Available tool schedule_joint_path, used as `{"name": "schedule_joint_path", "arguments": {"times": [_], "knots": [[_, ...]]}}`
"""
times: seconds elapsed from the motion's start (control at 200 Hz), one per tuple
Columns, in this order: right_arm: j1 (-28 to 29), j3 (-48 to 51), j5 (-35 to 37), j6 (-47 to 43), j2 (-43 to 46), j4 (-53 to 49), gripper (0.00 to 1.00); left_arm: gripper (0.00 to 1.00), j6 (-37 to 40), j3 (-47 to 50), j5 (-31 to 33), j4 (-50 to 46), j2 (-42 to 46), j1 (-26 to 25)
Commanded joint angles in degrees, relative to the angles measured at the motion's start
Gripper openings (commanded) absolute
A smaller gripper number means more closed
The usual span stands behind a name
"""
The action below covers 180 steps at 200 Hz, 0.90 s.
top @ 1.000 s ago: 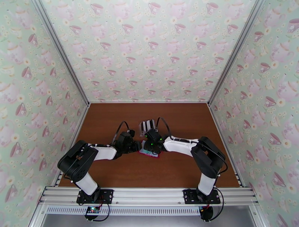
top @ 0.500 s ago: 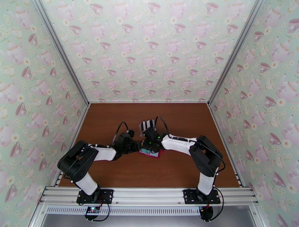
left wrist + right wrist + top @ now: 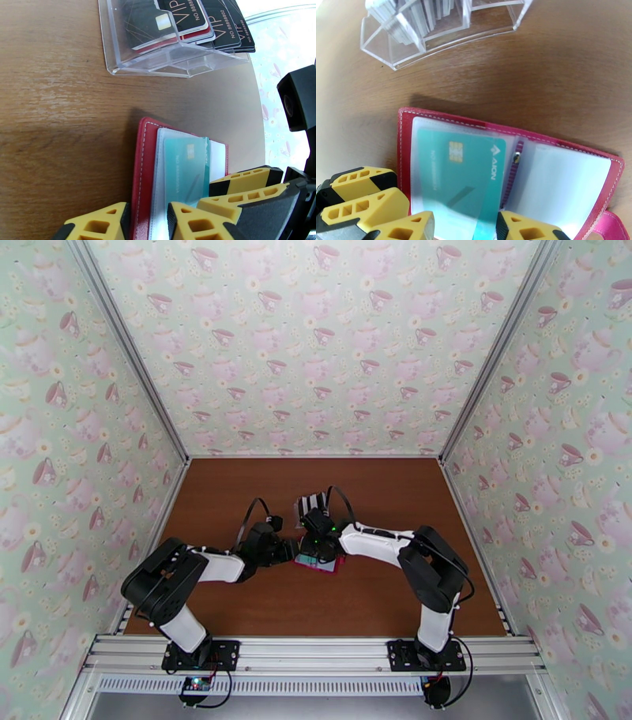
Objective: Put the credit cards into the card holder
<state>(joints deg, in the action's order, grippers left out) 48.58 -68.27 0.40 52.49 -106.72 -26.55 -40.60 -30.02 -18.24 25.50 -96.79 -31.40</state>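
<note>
The red card holder lies open on the table, and a teal credit card sits partly inside its left clear pocket. My right gripper stands open over the card's near end, one finger on each side. My left gripper is open over the card holder at its left edge, with the red cover and sleeve between its fingers. From above, both grippers meet over the card holder: left gripper, right gripper. More credit cards, black ones, stand in the clear rack.
The clear plastic slotted rack stands just behind the card holder, close to both wrists; it is also the rack in the right wrist view. Bare brown table spreads around, fenced by patterned walls on three sides.
My right gripper has edged a little to the left and farther over the card holder. The left arm has stayed put.
</note>
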Motion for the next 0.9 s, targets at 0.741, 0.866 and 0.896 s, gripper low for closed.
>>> {"name": "schedule_joint_path", "arguments": {"times": [0.741,0.866,0.896], "knots": [[3.99,3.62,-6.9,6.47,-1.14,11.51,0.47,0.23,-5.98,7.6,-4.44,-17.28,-0.82,-2.64],[3.94,3.77,-7.5,6.59,-0.83,12.52,0.47,0.2,-5.68,7.57,-4.18,-17.93,-0.06,-2.44],[3.9,3.76,-7.37,6.65,-0.82,12.8,0.47,0.2,-5.5,7.43,-4.26,-18.17,-0.1,-2.45]]}}
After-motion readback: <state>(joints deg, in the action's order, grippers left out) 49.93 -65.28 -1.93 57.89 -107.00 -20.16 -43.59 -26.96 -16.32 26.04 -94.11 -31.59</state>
